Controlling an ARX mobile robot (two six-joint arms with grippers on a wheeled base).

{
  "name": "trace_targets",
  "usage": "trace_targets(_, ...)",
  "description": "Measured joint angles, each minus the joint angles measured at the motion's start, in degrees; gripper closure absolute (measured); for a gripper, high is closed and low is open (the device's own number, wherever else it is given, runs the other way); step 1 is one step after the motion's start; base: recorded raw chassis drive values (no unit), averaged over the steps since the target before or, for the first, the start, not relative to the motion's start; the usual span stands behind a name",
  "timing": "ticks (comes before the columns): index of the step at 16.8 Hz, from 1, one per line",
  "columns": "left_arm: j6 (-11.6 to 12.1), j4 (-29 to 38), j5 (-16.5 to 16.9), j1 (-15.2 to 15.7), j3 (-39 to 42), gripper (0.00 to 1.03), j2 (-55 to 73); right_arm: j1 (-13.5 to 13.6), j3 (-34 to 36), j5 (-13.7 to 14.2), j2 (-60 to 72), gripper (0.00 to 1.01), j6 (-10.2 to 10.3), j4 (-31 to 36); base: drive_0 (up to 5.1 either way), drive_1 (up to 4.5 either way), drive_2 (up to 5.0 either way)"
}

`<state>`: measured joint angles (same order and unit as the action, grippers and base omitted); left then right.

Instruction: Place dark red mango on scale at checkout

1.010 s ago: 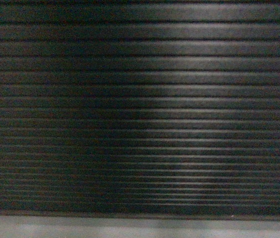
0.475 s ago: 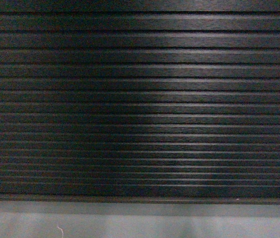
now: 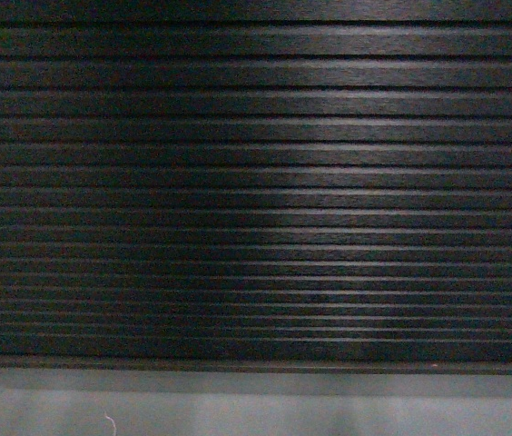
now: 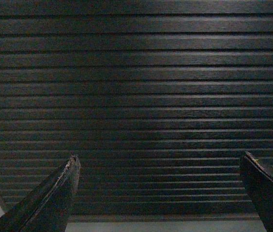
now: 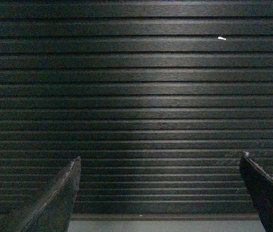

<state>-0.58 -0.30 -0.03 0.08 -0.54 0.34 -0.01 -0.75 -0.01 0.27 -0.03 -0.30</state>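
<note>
The checkout [image 3: 256, 182] ribbed front fills every view above grey floor [image 3: 256, 409]; only wrist views show the left gripper [image 4: 158, 193] and right gripper [image 5: 158, 193], fingers spread apart, empty

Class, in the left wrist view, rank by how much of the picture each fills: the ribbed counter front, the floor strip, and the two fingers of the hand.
1. Ribbed front of the checkout, by far.
2. The fingers, cropped and close, so unsure.
3. Floor strip.
</note>
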Motion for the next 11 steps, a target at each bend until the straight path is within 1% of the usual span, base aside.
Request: trace_targets(11,0.00,0.00,0.00,0.00,0.00,0.05,0.00,0.00,0.00,-0.02,0.00,0.03,0.00,0.00,0.0,0.00,0.0)
